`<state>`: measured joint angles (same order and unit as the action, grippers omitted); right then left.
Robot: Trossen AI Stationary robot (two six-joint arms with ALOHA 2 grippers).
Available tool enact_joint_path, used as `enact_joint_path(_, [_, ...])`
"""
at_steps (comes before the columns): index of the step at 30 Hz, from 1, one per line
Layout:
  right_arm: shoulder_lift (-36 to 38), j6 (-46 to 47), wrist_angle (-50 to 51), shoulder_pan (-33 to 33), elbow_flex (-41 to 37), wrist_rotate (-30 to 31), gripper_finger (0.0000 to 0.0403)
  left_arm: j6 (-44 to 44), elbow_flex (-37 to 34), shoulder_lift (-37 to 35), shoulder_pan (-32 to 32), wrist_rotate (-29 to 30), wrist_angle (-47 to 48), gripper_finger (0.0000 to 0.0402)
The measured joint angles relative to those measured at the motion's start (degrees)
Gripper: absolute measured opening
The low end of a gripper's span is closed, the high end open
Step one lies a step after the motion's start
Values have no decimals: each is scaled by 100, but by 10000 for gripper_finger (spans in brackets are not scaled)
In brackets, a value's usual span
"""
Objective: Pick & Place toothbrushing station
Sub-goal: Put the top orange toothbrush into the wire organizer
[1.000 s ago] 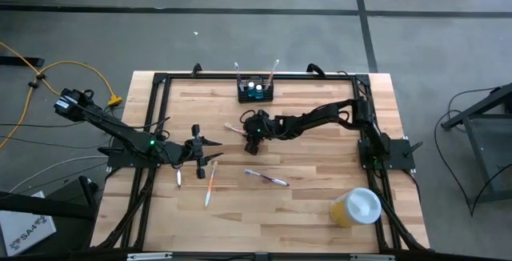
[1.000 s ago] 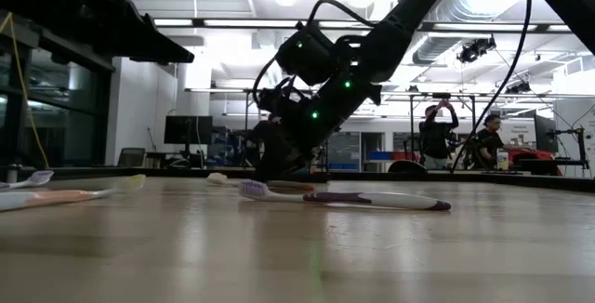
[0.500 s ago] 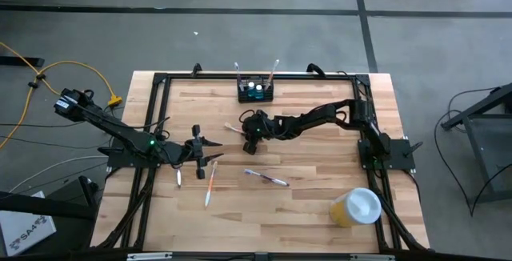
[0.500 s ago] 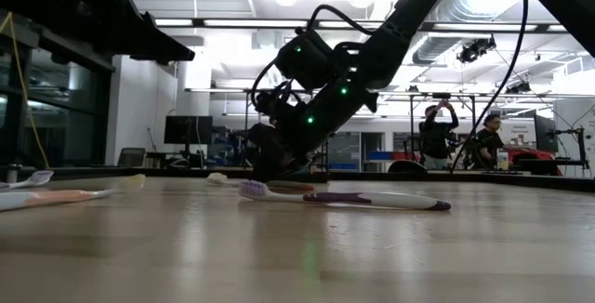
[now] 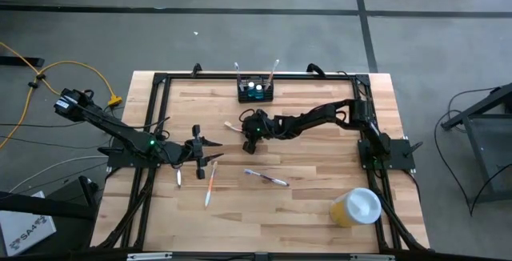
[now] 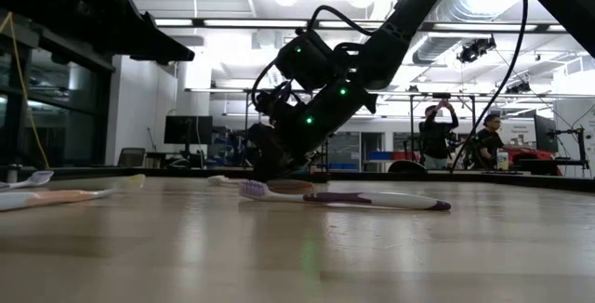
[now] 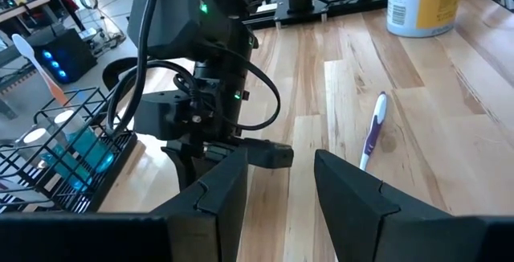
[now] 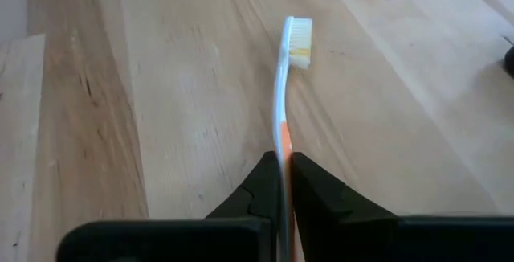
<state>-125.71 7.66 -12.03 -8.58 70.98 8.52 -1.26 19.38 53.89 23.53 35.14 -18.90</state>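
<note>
The table [image 5: 312, 169] is pale wood with streaky grain, framed in black. The toothbrushing station [image 5: 255, 92] is a black wire caddy with blue-green inside; the cup [image 5: 354, 207] is yellow with a white lid. One toothbrush [image 5: 266, 178] is purple and white, another [image 5: 210, 184] orange and white, and the toothbrush [image 8: 284, 85] between the dark fingers of the right gripper [image 8: 281, 183] is white with orange.

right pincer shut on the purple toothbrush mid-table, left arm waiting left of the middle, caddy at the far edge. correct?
Not quite: the right pincer is shut on a white-and-orange toothbrush, as the right wrist view shows. The purple toothbrush lies loose on the table in the high view. The rest holds: the left pincer waits left of the middle, and the caddy stands at the far edge.
</note>
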Motion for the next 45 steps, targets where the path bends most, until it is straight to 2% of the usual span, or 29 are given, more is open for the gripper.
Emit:
enact_joint_path(13, [-2, 88, 142, -13, 0, -121, 38, 0, 0, 0, 1, 2, 0, 141])
enact_joint_path(18, [0, 7, 203, -13, 0, -123, 15, 0, 0, 0, 1, 2, 0, 141])
enact_joint_path(30, [52, -135, 4, -4, -22, -93, 10, 16, 0, 0, 1, 4, 0, 141])
enact_joint_path(45, [775, -453, -4, 79, -33, 349, 9, 4, 0, 0, 1, 4, -166, 141])
